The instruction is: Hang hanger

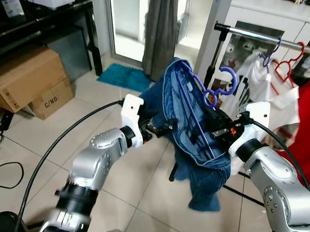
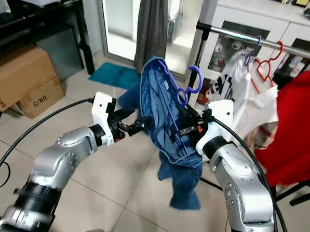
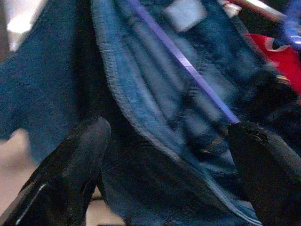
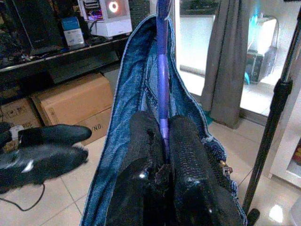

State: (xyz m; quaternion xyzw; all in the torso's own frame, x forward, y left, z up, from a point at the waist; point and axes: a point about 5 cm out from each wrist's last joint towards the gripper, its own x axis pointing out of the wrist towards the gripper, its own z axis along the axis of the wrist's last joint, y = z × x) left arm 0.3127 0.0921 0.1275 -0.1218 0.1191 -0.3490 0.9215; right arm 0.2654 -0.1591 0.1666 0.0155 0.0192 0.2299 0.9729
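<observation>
- Both silver arms reach forward from the bottom of the head views, and we see a black cable looping off each wrist.
- Right claw [image 4: 162, 141] is clamped tight on the thin bar of the purple hanger [image 1: 219, 88], fingers pressed together around it.
- Purple hanger is held up in the air in front of the robot, hook end up and curled, not on the rail.
- Blue jeans [image 1: 193, 133] are draped over the hanger, waistband up, legs dropping toward the tiled floor [image 1: 92, 123].
- Left claw [image 3: 164, 155] is spread wide, fingers either side of a fold of denim; we cannot tell if they touch the cloth.
- Clothes rail [image 1: 253, 34] is behind and to the right of the held hanger, a chrome bar on a black pole.
- On the rail: a second purple hook with a white printed shirt [image 1: 247, 84], and a red hanger [image 1: 288, 63] next to it.
- Red fabric [image 2: 294, 128] fills the far right, below the rail.
- White cabinet [image 1: 284, 24] with glass doors stands behind the rail.
- Cardboard boxes [image 1: 27, 80] sit on the floor at left, under a black shelf [image 1: 51, 17].
- Grey curtain [image 1: 159, 28] and a teal mat [image 1: 126, 75] are at the back by the bright doorway.
</observation>
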